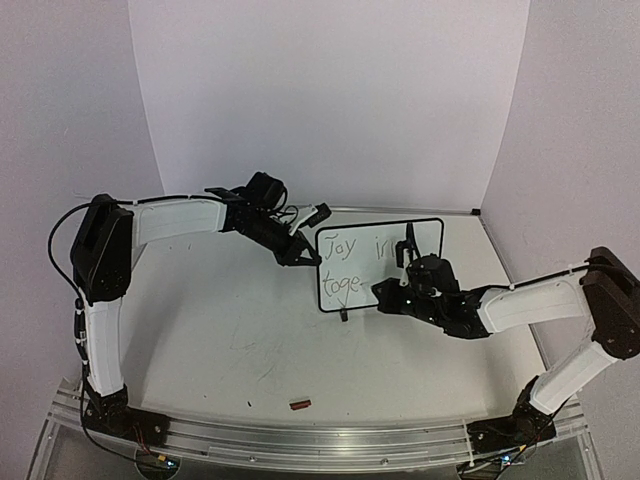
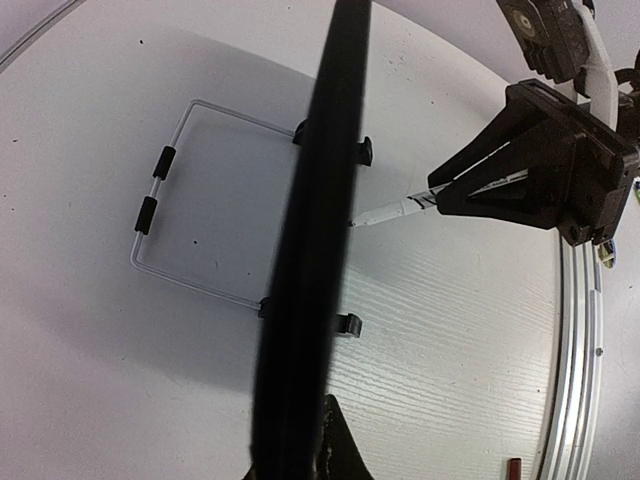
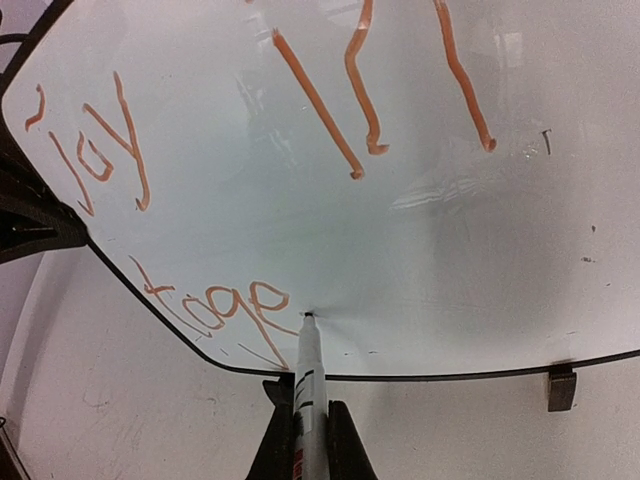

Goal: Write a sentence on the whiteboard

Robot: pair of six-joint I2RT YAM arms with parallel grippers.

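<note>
the whiteboard (image 1: 372,265) stood upright on the white table (image 1: 220,330), right of centre and toward the back, when we caught it mid-sentence. the sentence (image 3: 232,303) ran in orange-red strokes on two lines: "joy in" above and "toge" below, the second word unfinished. the left gripper (image 1: 306,246) had its jaws closed on the board's left edge. in the left wrist view the board showed edge-on as a dark band, with a wire stand (image 2: 146,214) on the table behind it. the right gripper (image 3: 308,445) held a marker (image 3: 310,370) clamped between narrow jaws. the marker's tip touched the board just after the last "e", close above the bottom border. two black feet (image 3: 562,388) showed under the board's lower edge. a small red piece (image 1: 300,404) lay alone near the table's front edge, well apart from the board; we could not tell what it was.
</note>
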